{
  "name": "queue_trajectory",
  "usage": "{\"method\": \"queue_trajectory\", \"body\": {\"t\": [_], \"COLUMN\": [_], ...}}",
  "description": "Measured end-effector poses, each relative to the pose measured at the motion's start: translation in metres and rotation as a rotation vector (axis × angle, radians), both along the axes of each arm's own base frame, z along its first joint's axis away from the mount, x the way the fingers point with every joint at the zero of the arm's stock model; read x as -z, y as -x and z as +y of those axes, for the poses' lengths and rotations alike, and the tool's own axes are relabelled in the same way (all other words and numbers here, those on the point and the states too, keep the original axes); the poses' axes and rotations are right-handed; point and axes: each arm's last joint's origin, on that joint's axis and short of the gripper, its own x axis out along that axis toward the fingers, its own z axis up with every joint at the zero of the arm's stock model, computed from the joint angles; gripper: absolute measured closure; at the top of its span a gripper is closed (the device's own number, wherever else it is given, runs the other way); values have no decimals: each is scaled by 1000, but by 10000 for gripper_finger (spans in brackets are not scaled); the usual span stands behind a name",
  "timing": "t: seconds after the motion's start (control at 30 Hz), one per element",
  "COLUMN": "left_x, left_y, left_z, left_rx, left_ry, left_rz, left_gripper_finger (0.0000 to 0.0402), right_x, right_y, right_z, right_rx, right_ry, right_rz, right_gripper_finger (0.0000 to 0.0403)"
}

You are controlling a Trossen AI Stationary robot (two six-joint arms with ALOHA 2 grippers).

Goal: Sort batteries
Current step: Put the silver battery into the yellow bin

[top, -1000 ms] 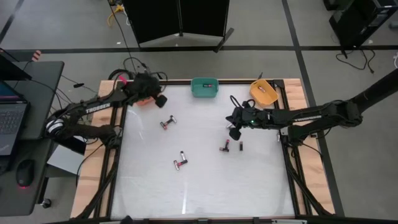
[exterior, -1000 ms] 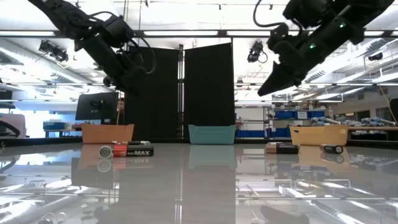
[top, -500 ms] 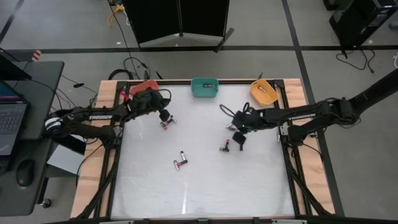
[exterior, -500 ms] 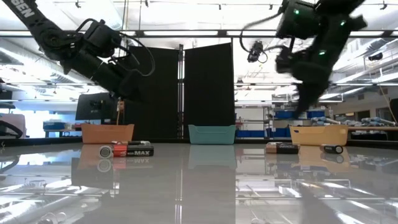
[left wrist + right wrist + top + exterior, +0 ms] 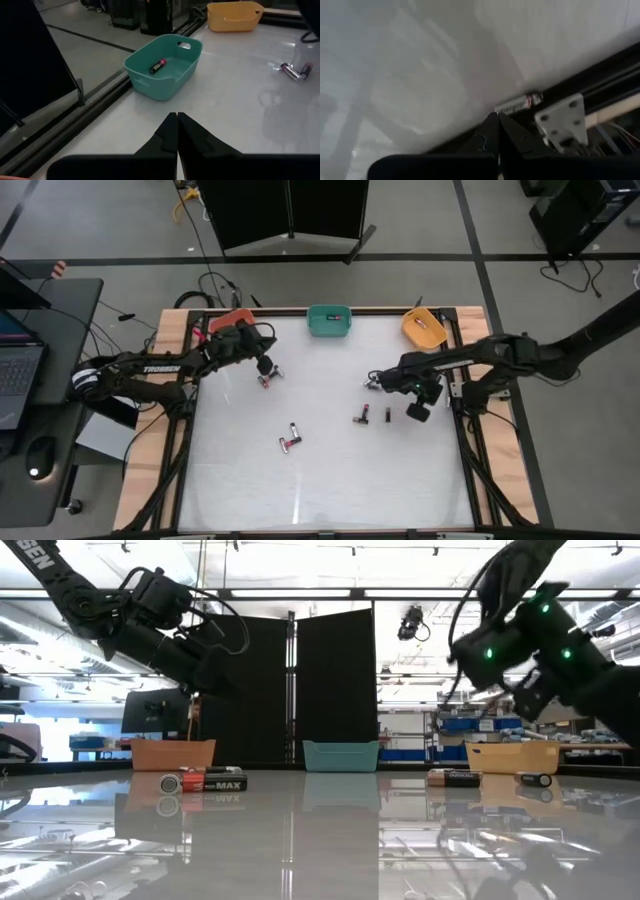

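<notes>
Left claw (image 5: pixel 263 364) pinched closed, empty, left of teal bin (image 5: pixel 329 321), just above battery pair (image 5: pixel 269 377). One battery (image 5: pixel 157 66) inside that bin. Right claw (image 5: pixel 417 411) closed, empty, right of bin, beside batteries (image 5: pixel 364 416) on desk (image 5: pixel 320 480).

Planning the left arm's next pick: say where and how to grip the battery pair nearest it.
Take one battery of the pair by its middle, coming straight down from above. They lie flat on the table at an angle to each other, so the left gripper, now shut, should open and straddle one across its width.
</notes>
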Motion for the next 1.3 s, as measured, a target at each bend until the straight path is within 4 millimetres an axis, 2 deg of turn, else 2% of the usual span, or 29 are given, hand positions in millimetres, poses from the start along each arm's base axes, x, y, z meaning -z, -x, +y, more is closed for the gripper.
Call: {"method": "queue_trajectory", "body": {"t": [0.33, 0.53, 0.9, 1.3], "left_x": [0, 0, 1, 2], "left_y": [0, 0, 0, 0], "left_z": [0, 0, 0, 0], "left_rx": [8, 9, 11, 12], "left_ry": [-16, -14, -9, -11], "left_rz": [13, 16, 25, 28], "left_gripper_finger": [394, 392, 391, 391], "right_x": [23, 35, 46, 48], "right_y": [0, 15, 23, 24], "right_z": [-15, -26, -37, -40], "right_rx": [-76, -62, -53, -37], "right_ry": [-103, -154, -200, -205], "right_rz": [156, 224, 204, 213], "right_gripper_finger": [395, 395, 395, 394]}}
